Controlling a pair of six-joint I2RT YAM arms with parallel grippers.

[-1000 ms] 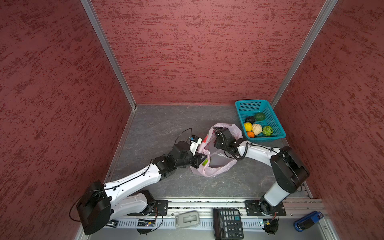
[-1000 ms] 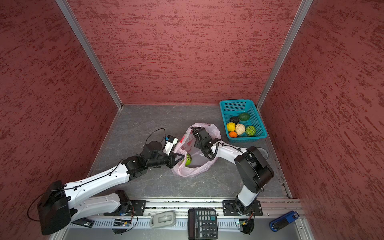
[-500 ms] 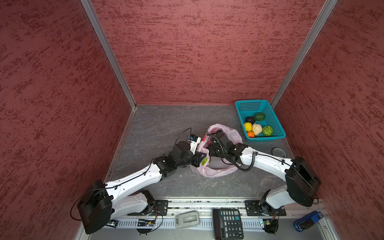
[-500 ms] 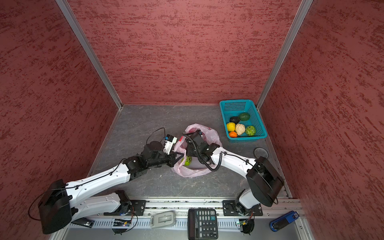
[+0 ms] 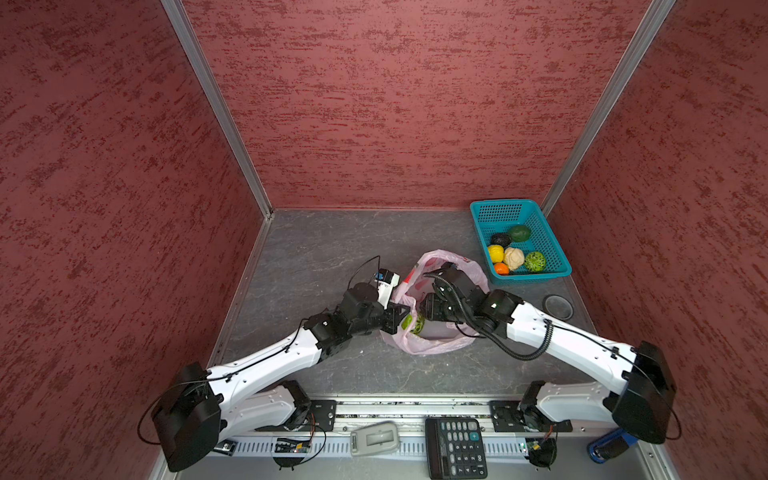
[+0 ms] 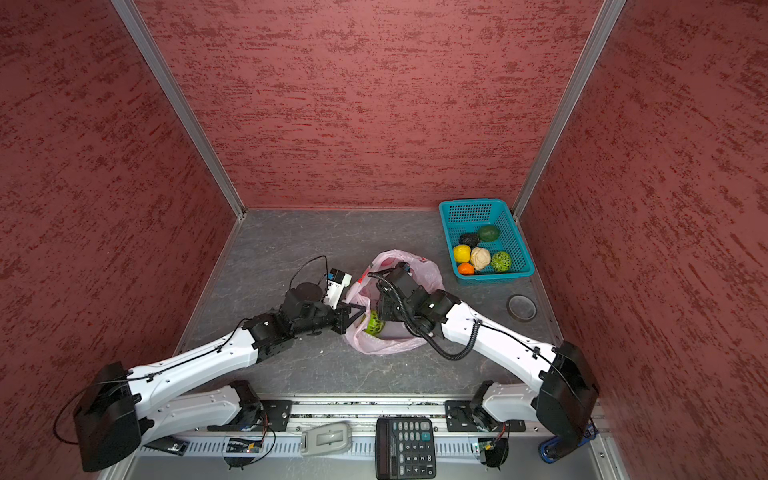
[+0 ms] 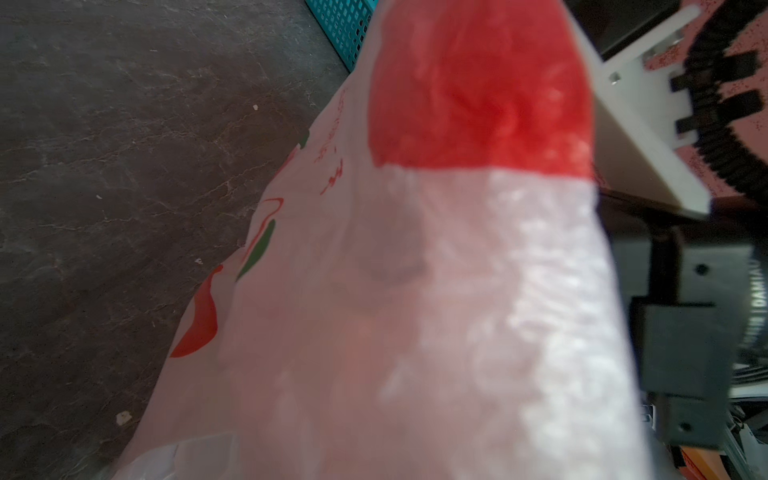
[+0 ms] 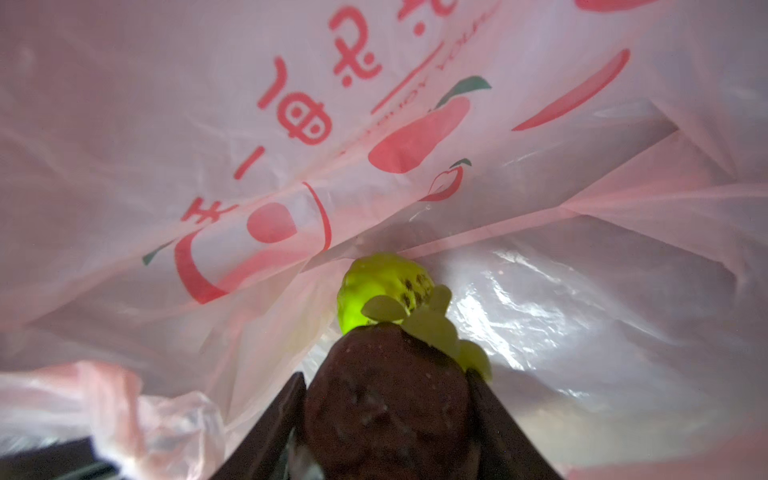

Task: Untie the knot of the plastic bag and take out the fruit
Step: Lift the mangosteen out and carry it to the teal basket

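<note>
The pale-pink plastic bag lies open on the grey floor in both top views. No knot shows. My left gripper is shut on the bag's left rim; in the left wrist view the bag hides its fingers. My right gripper reaches inside the bag and is shut on a dark brown fruit with pale green leaves. Just beyond it lies a light green fruit on the bag's bottom.
A teal basket at the back right holds several fruit pieces. A black round lid lies near the right wall. A calculator sits on the front rail. Red walls close in three sides.
My right arm has raised its gripper inside the bag. The left arm and the bag's rim have stayed put.
</note>
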